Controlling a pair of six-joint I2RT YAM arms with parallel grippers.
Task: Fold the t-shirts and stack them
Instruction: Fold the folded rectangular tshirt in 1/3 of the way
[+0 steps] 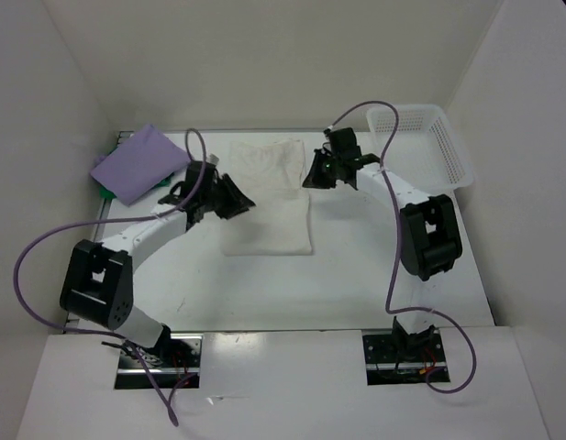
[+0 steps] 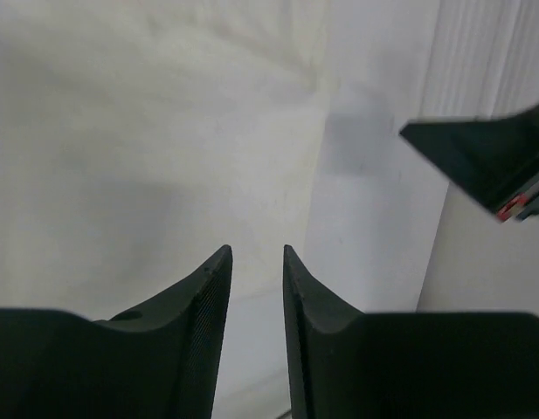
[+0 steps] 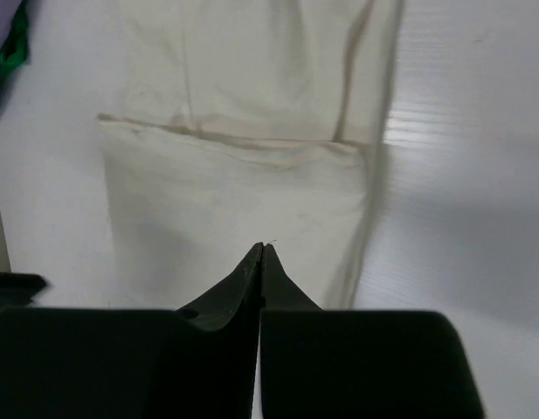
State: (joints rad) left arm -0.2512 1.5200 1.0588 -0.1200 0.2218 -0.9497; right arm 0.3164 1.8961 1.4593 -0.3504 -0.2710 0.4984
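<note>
Your left gripper point(image 2: 256, 253) was parted narrowly and your right gripper point(image 3: 262, 247) pinched shut, both empty, so either could have rumpled the folded white t-shirt point(image 1: 269, 197) mid-frame.

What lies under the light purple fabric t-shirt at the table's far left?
A strip of bright green fabric shows beneath the near edge of the light purple t-shirt. The rest of it is covered, so its fold cannot be judged.

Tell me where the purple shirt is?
Top view: the purple shirt lies at the far left, atop the green shirt, left of the white shirt.
</note>
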